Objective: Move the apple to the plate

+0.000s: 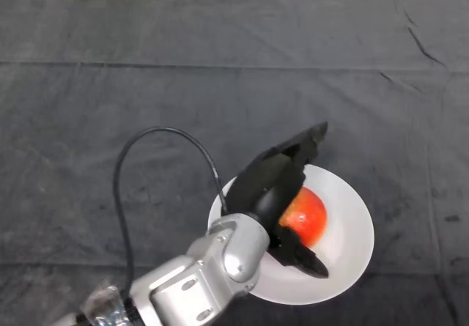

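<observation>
A red apple point(305, 215) lies on a white plate point(349, 223) at the lower right of the middle of the table. My left hand point(267, 185) is over the plate's left half, right at the apple's left side. Its fingers point(308, 144) stretch straight out past the apple's far side and its thumb point(304, 258) reaches along the near side. The fingers look relaxed, and the hand covers the apple's left part. I cannot tell whether the palm touches the apple.
A dark grey cloth point(146, 84) covers the whole table, with folds near the far right. A pale strip of wall shows along the far edge.
</observation>
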